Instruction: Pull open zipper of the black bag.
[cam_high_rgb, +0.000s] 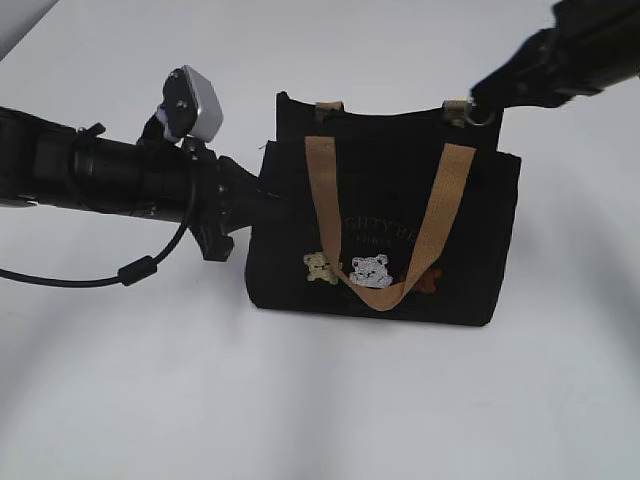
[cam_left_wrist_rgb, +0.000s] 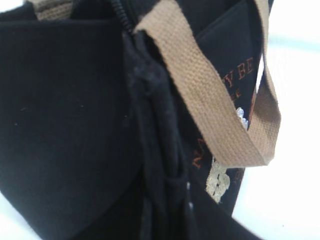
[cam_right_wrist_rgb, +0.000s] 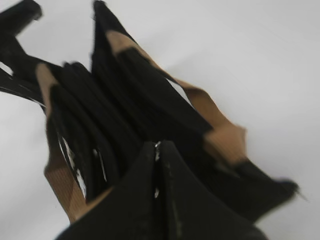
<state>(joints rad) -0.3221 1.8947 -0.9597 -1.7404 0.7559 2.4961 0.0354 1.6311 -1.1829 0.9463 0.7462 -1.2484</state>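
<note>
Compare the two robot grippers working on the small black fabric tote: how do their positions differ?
The left gripper meets the small black fabric tote at its left side edge; the right gripper sits at the top right corner, by the round silver key ring. The left arm lies level; the right slants downward. Both are black.

We look down past our right gripper (cam_right_wrist_rgb: 159, 165), whose two black fingers (cam_right_wrist_rgb: 130, 200) fill the lower middle of the picture and meet along a thin seam, pressed together with no gap between their tips. Small bright specks sit along that seam; we cannot tell what they are. Just beyond the tips lies the top of the bag (cam_right_wrist_rgb: 125, 95), its black fabric gathered in long parallel folds running up and to the left. A tan strap (cam_right_wrist_rgb: 220, 135) crosses its right side, and another tan strap (cam_right_wrist_rgb: 60, 185) edges the left. The white table (cam_right_wrist_rgb: 250, 60) surrounds the bag. The picture is blurred.
</note>
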